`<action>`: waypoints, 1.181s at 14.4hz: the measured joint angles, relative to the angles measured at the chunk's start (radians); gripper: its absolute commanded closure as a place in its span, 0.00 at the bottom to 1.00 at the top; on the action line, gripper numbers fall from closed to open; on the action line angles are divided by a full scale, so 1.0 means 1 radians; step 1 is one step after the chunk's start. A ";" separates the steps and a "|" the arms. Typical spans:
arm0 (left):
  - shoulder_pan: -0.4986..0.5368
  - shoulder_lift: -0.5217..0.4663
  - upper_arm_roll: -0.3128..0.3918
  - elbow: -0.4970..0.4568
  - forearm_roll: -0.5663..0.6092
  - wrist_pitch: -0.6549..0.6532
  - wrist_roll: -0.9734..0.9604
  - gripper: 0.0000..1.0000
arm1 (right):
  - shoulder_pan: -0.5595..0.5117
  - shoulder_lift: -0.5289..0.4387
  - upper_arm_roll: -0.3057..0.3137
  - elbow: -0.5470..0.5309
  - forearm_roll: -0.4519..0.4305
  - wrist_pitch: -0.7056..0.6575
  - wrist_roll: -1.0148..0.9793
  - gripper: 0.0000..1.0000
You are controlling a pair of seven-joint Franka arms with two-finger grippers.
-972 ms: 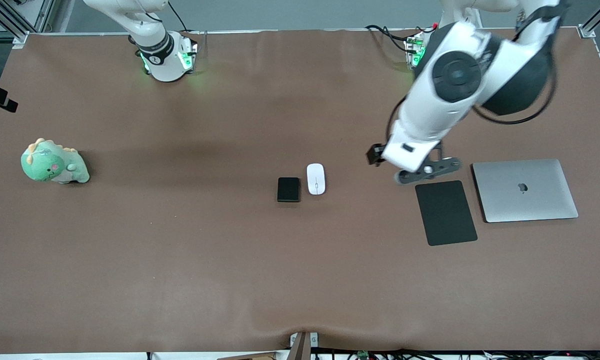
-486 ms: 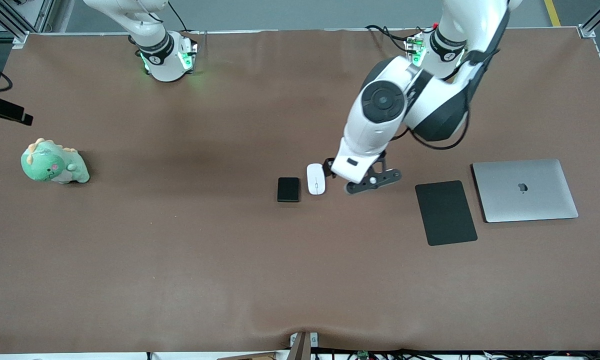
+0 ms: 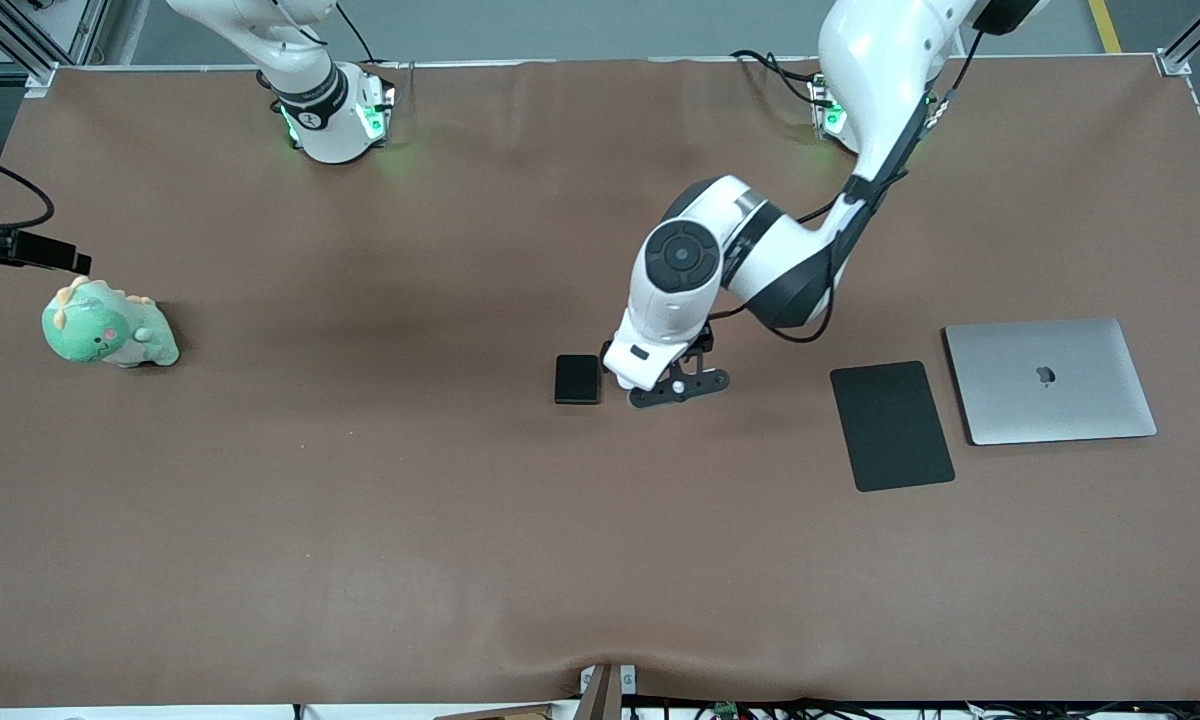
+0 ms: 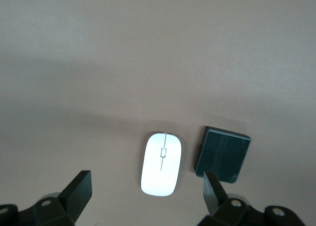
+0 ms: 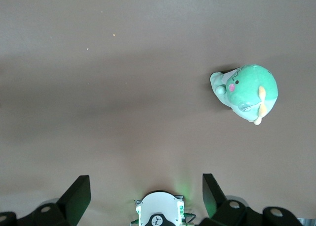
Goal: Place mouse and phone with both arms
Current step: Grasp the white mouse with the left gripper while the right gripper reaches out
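The white mouse [image 4: 161,163] lies on the brown table beside the black phone [image 4: 222,153], with a small gap between them. In the front view the phone [image 3: 577,379] shows in the middle of the table, and the left arm's hand hides the mouse. My left gripper [image 4: 146,194] hangs over the mouse, open and empty; its fingers [image 4: 79,191] stand wider than the mouse. My right gripper [image 5: 143,194] is open and empty, high over the right arm's end of the table. Part of its hand [image 3: 45,257] shows above the plush toy.
A flat black mouse pad [image 3: 891,425] and a closed silver laptop [image 3: 1050,380] lie side by side toward the left arm's end. A green plush dinosaur [image 3: 107,327] sits at the right arm's end, also in the right wrist view [image 5: 247,91].
The left arm has swung from beside the mouse pad to over the mouse, which it now hides in the front view. The right hand has edged a little down toward the plush toy.
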State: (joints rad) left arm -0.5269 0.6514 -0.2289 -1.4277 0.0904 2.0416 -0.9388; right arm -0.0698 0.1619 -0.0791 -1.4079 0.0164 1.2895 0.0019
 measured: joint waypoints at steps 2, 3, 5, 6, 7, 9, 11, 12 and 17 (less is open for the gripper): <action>-0.016 0.045 0.000 0.001 0.007 0.015 0.020 0.00 | 0.001 0.022 0.004 0.000 0.001 0.003 -0.001 0.00; -0.023 0.065 0.000 0.002 0.012 0.017 0.023 0.00 | 0.003 0.033 0.006 0.000 0.003 0.005 -0.002 0.00; -0.039 0.101 0.000 0.003 0.015 0.019 0.024 0.00 | 0.010 0.055 0.007 0.000 0.008 0.013 -0.003 0.00; -0.048 0.114 0.000 0.003 0.016 0.021 0.024 0.00 | 0.014 0.066 0.008 0.000 0.009 0.019 -0.003 0.00; -0.056 0.124 0.000 0.003 0.020 0.023 0.024 0.00 | 0.018 0.076 0.009 0.000 0.011 0.026 -0.003 0.00; -0.065 0.135 0.000 0.003 0.031 0.024 0.024 0.00 | 0.027 0.096 0.011 -0.001 0.029 0.033 -0.003 0.00; -0.069 0.145 0.000 0.003 0.033 0.024 0.024 0.00 | 0.043 0.117 0.011 -0.001 0.052 0.041 -0.003 0.00; -0.071 0.150 0.000 0.002 0.034 0.024 0.024 0.00 | 0.053 0.127 0.011 -0.001 0.063 0.049 -0.003 0.00; -0.080 0.187 0.000 0.001 0.035 0.060 0.002 0.00 | 0.105 0.168 0.012 -0.001 0.100 0.094 0.016 0.00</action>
State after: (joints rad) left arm -0.6069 0.8385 -0.2284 -1.4271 0.1253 2.1017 -0.9367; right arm 0.0348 0.3294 -0.0670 -1.4085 0.1165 1.3840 0.0184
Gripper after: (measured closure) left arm 0.000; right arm 0.000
